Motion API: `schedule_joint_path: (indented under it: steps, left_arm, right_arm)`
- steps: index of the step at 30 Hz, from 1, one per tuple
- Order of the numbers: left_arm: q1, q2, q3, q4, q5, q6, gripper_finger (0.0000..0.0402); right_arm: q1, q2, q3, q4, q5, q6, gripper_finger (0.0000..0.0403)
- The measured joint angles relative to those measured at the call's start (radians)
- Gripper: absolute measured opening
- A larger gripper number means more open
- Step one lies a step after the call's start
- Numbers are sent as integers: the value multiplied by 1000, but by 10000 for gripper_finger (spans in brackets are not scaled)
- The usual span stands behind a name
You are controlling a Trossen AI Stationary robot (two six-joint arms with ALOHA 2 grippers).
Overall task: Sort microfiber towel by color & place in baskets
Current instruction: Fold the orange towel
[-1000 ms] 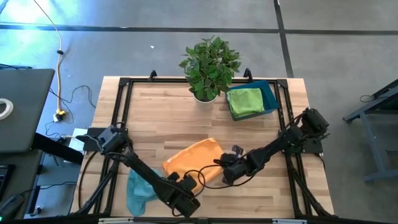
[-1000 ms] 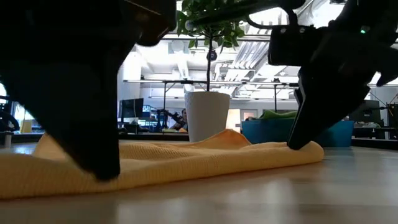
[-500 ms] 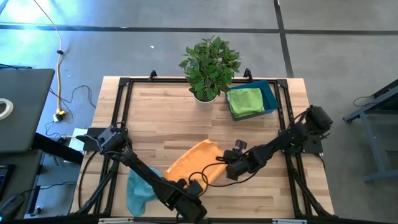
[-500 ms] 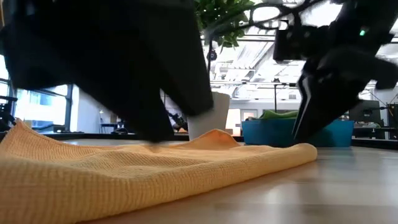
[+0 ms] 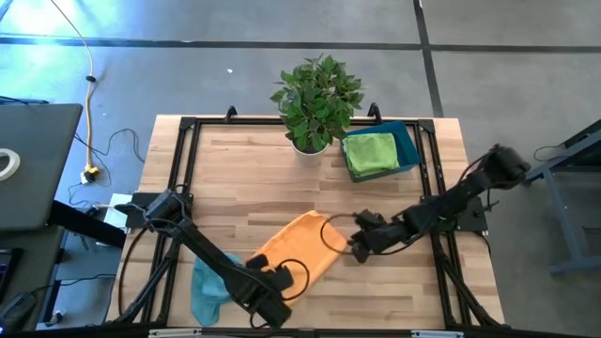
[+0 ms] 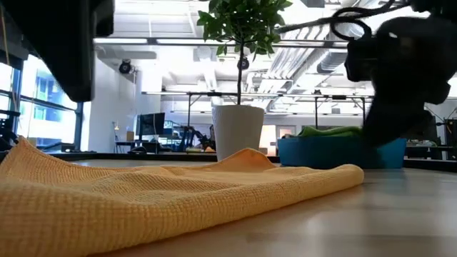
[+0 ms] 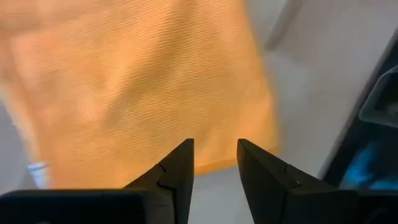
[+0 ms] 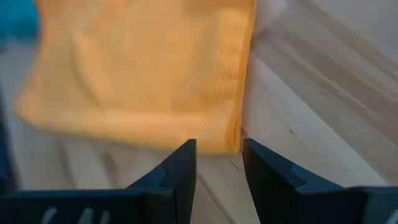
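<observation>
Orange towel [image 5: 293,248]: flat on the table, between both grippers.
Left gripper [image 7: 215,163]: at the towel's 7 o'clock, fingers narrowly parted, holding nothing.
Right gripper [image 8: 219,160]: at its 3 o'clock, narrowly parted, holding nothing.
Basket [image 5: 409,143]: table's 1 o'clock, green towel [image 5: 370,153] inside.

Dark arms, blk cables, pointed blk fingers [image 7: 180,168].

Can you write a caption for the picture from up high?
Both open grippers, left gripper and right gripper, flank the orange towel; a green towel fills the blue basket.

Waffle-textured matt orange cloth towel [image 6: 164,196] lies on a smooth pale wooden table [image 5: 254,178].
</observation>
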Motion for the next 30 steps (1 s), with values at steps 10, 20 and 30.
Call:
schedule_joint_path:
  steps: [10, 20, 30]
  left_arm:
    - [35, 0, -116, -6, 63, 166, 113]
    - [66, -1, -214, 124, 147, 321, 113]
    - [125, -3, -238, 327, 160, 439, 113]
  right_arm:
    - [-30, -6, -94, 205, 34, 206, 163]
    - [-41, 107, -87, 242, -14, 400, 223]
    - [-40, 135, -81, 255, -4, 427, 224]
